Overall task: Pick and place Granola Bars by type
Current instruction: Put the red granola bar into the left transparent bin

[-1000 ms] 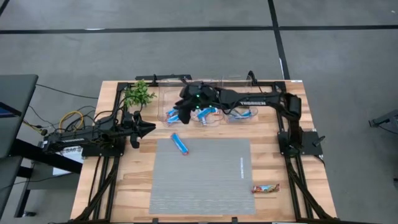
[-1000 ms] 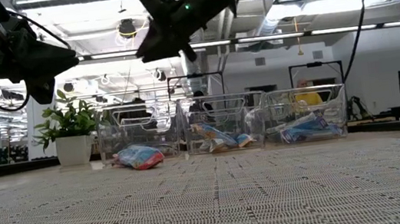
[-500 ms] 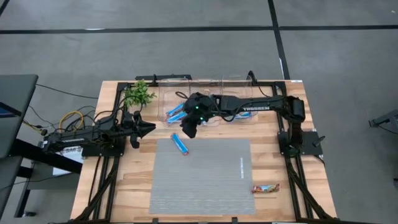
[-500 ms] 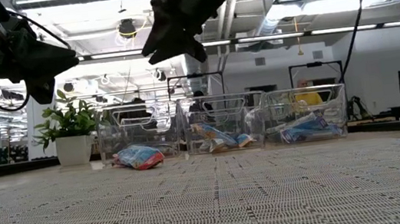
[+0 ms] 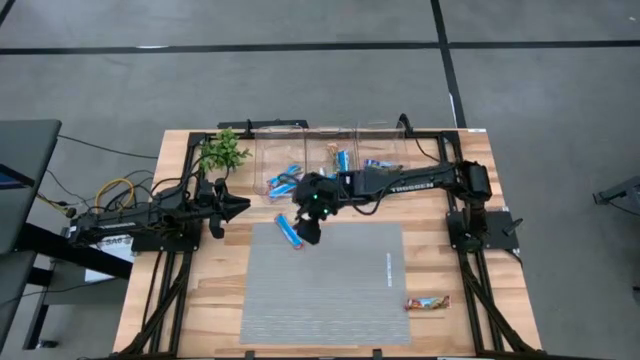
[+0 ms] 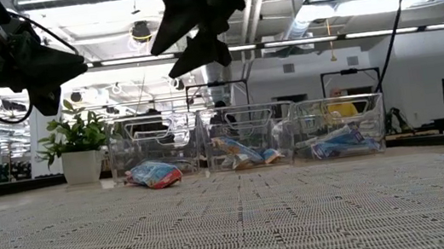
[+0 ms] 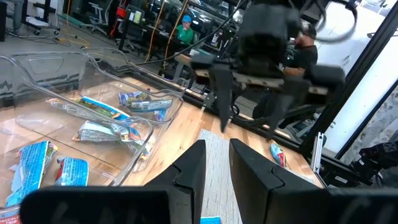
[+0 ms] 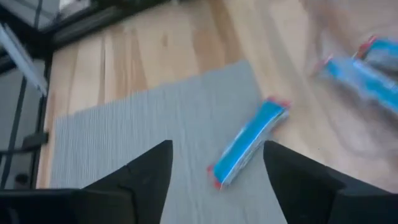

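One blue granola bar [image 5: 289, 230] lies flat across the far left corner of the grey mat [image 5: 330, 290], one end on the wood. My right gripper [image 5: 308, 226] hangs above it, open, with the bar [image 8: 249, 143] ahead of its spread fingers. In the low view it [image 6: 175, 58] is well above the bar [image 6: 153, 175]. A tan bar [image 5: 427, 302] lies on the wood at the near right. More bars lie in three clear bins [image 5: 335, 165] at the far edge. My left gripper [image 5: 240, 205] waits at the left, its fingers [image 7: 217, 165] a little apart and holding nothing.
A potted green plant [image 5: 222, 152] stands at the far left beside the bins. The dark frame rails [image 5: 470, 260] run along the table's sides. The bins' clear walls [image 6: 245, 134] rise just beyond the blue bar.
My right gripper has come from over the bins toward the table's near edge, and is still moving above the blue bar on the mat. Its fingers have opened wide in the last half second. The bars have not moved.
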Robot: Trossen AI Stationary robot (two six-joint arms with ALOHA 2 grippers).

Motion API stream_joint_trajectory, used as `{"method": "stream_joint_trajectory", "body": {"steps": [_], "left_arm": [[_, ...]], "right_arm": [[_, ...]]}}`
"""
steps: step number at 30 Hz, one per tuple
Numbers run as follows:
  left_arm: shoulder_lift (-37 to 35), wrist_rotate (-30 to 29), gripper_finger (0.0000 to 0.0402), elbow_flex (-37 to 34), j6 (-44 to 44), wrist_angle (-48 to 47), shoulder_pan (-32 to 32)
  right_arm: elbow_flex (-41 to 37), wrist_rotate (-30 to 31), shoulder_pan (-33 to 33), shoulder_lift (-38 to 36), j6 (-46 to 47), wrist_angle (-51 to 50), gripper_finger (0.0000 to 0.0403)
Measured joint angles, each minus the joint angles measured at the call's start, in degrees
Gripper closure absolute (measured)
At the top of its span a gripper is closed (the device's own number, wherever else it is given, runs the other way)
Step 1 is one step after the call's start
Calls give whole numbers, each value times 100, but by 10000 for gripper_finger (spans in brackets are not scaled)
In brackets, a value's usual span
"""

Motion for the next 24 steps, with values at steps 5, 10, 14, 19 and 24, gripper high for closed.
{"method": "stream_joint_trajectory", "body": {"steps": [5, 10, 14, 19, 24], "left_arm": [[2, 0, 339, -1, -2, 0, 1], [2, -2, 339, 0, -2, 0, 0], [2, -2, 339, -1, -1, 0, 1], [0, -7, 339, -1, -1, 0, 2], [0, -9, 339, -1, -2, 0, 1]], "right_arm": [[16, 129, 284, 183, 187, -96, 155], [249, 140, 389, 726, 426, -277, 161], [879, 142, 388, 1314, 340, -578, 165], [1671, 375, 339, 1747, 206, -1172, 172], [2331, 821, 282, 2206, 37, -1677, 181]]}}
